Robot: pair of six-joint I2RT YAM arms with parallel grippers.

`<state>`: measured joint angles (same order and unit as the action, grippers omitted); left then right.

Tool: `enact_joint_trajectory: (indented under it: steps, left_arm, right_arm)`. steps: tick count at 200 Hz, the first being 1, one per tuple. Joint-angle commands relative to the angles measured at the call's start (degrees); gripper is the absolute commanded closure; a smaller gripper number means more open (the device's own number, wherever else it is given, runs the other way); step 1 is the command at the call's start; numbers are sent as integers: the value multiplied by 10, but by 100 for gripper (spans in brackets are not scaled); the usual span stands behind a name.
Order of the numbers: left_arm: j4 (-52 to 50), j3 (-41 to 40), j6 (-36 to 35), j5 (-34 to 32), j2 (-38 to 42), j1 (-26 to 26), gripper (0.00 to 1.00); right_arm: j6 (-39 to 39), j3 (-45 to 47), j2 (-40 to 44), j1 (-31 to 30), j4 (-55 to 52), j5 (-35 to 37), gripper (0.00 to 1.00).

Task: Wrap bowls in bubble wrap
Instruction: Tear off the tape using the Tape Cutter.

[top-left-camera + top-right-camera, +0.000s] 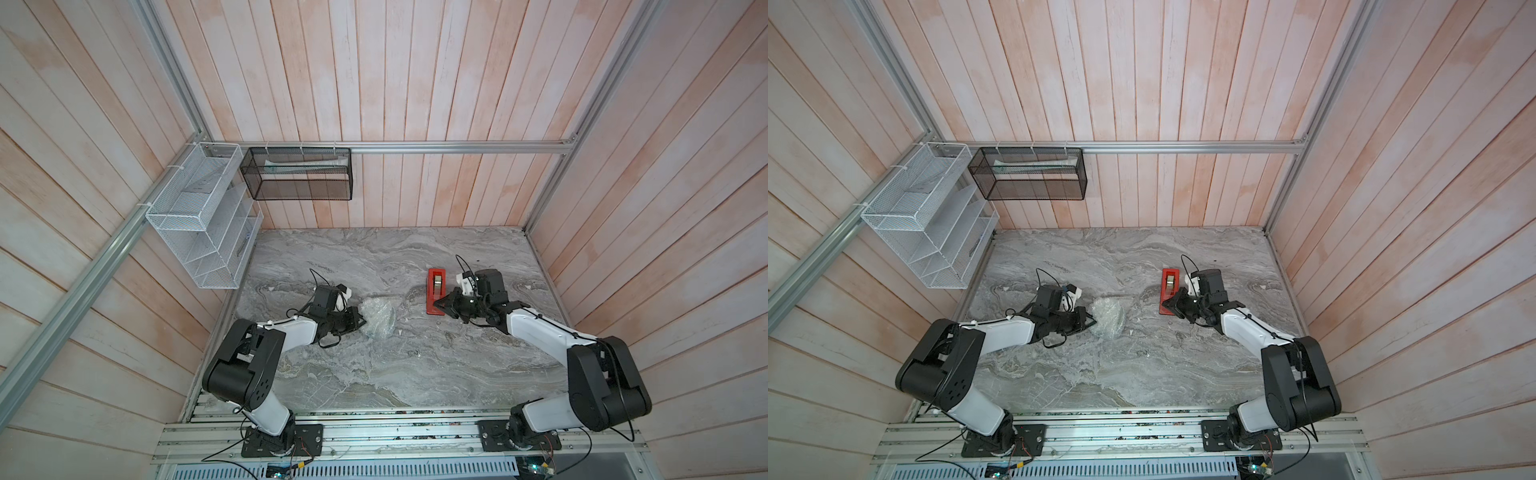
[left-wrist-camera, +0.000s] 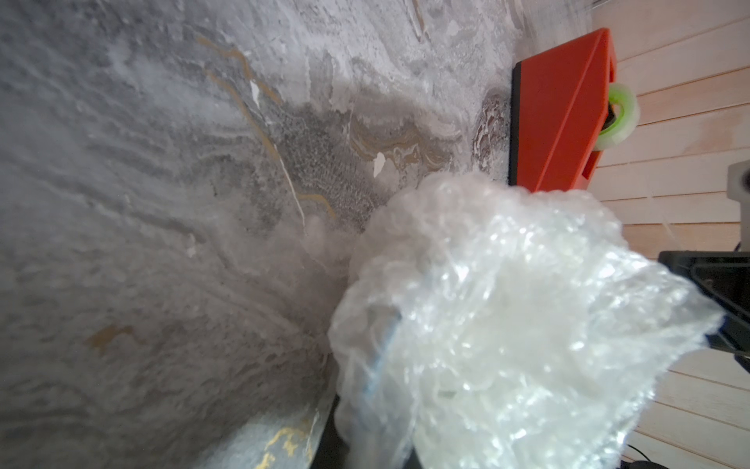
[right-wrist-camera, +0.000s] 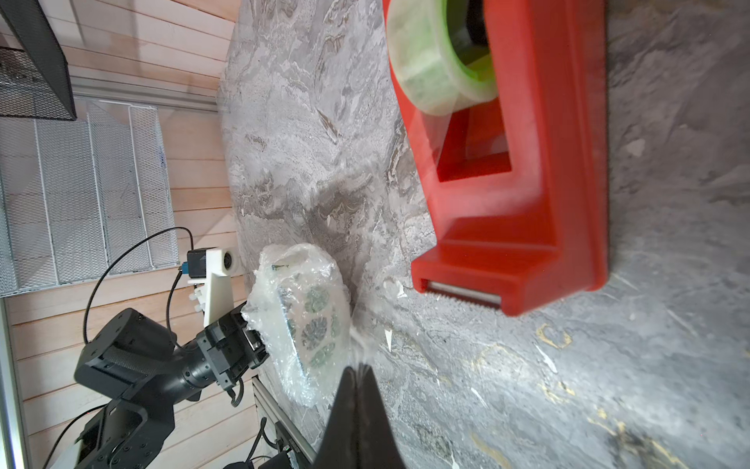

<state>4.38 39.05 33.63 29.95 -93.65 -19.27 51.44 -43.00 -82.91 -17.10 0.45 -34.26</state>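
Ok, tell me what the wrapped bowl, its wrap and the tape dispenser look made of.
Bowl: likely glazed ceramic, white with green leaf prints. Bubble wrap: clear crinkly plastic film, glinting. Tape dispenser: probably moulded plastic, matte red, smooth edges.

Both top views look steeply down from high over the near edge, covering the whole marble table (image 1: 395, 374). The left wrist camera, close against the bubble wrap (image 2: 507, 325), faces right toward the red tape dispenser (image 2: 560, 113). The right wrist camera faces left, seeing both.
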Motion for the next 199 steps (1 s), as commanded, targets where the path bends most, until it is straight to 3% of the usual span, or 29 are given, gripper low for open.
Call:
enact_joint_trajectory:
  steps: [1,110,199]
  left_arm:
    - [-82,-35,-17,-58,-31,-5,100]
    - [-73,-40,-16,-58,-35,-6,100]
    - [-88,-31,-21,-63,-18,-5,100]
  right_arm:
    - [8,23,20,-7,-1,-4,100]
    - [9,91,2,-7,29,-5,100]
    - [-6,85,-153,23,47,31,100]
